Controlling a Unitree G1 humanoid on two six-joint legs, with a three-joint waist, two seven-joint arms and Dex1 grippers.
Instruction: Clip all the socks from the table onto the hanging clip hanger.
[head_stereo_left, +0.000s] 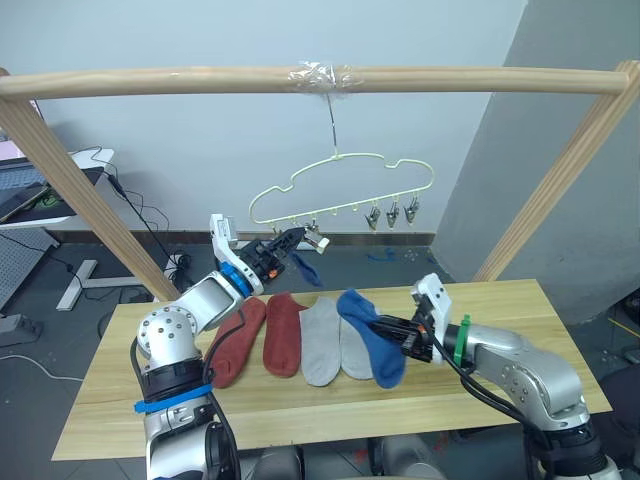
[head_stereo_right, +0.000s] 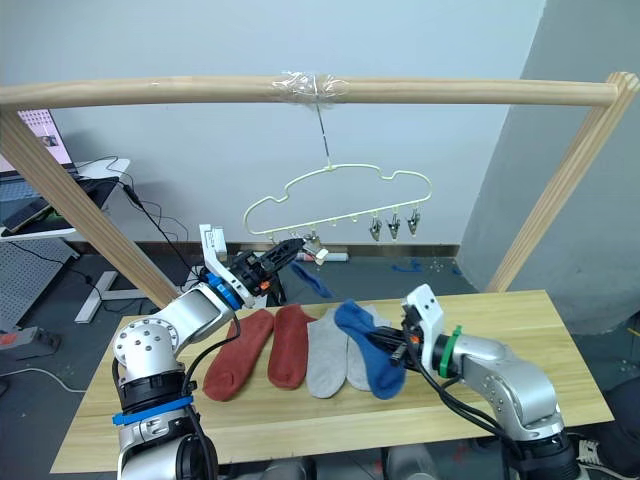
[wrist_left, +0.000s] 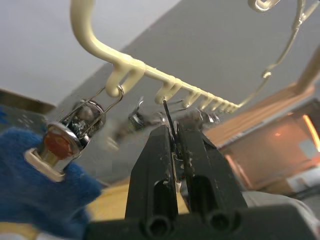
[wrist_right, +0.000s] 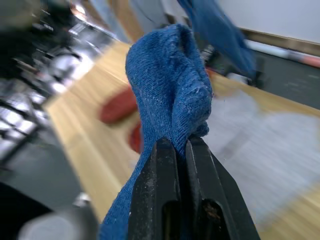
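Note:
The pale-yellow clip hanger (head_stereo_left: 340, 188) hangs by its hook from the pole. One blue sock (head_stereo_left: 306, 268) dangles from a clip (wrist_left: 75, 132) near the hanger's left end. My left gripper (head_stereo_left: 297, 236) is raised to the clip row and is shut on the thin metal of a neighbouring clip (wrist_left: 168, 117). On the table (head_stereo_left: 150, 420) lie two rust-red socks (head_stereo_left: 240, 342) and two light grey socks (head_stereo_left: 320, 342). My right gripper (wrist_right: 181, 142) is shut on a second blue sock's upper end, well above the tabletop.
A thick wooden pole (head_stereo_left: 300, 78) spans the scene on two slanted posts (head_stereo_left: 70, 190). Three free clips (head_stereo_left: 392, 212) hang at the hanger's right end. Behind on the left are a desk (head_stereo_left: 50, 190) and floor cables.

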